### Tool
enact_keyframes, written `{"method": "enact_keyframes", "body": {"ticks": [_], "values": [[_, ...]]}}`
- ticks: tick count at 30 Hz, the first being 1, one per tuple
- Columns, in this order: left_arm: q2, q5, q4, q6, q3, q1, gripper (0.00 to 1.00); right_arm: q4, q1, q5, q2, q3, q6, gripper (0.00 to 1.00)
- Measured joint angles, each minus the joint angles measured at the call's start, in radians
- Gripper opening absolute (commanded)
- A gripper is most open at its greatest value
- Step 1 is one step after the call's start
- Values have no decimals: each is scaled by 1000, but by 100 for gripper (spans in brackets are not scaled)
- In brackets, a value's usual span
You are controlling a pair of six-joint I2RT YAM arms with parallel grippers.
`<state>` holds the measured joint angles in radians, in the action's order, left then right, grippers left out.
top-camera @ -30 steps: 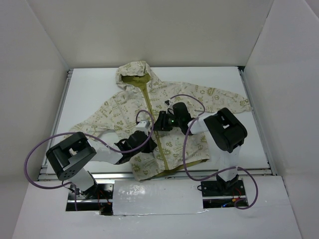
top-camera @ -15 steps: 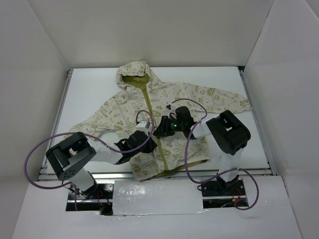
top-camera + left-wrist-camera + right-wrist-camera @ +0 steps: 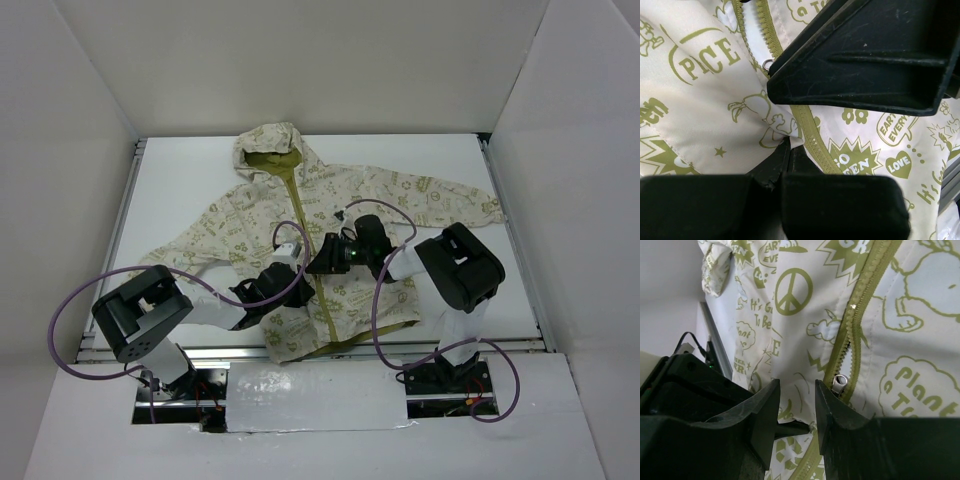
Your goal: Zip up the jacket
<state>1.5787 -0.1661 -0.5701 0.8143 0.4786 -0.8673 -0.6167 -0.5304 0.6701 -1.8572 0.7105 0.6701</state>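
Jacket [image 3: 350, 200] lay flat on tabletop [image 3: 180, 170], front up. Long axis ran 12–6: hood [image 3: 268, 145] at 12, hem at 6 nr arm bases. Sleeves spread toward 8 and 2. Zipper [image 3: 323, 305] ran down centre line. Left end effector [image 3: 790, 150]: fingers together, pinching jacket fabric just beside zipper. Right end effector [image 3: 796, 390]: fingers apart, low over fabric, slider pull [image 3: 840, 382] just outside one finger. Both sat close together at mid-front.

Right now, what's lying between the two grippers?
Only the jacket: its olive zipper and a strip of printed fabric run between the left gripper and the right gripper, seen in the left wrist view.
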Motion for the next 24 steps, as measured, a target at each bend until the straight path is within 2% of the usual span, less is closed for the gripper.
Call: {"method": "enact_keyframes", "body": {"ticks": [13, 24], "values": [[0, 1, 0, 0, 0, 0, 0, -15, 2, 14, 0, -5, 14, 40], [0, 1, 1, 5, 0, 0, 0, 145, 8, -140, 2, 74, -41, 39]]}}
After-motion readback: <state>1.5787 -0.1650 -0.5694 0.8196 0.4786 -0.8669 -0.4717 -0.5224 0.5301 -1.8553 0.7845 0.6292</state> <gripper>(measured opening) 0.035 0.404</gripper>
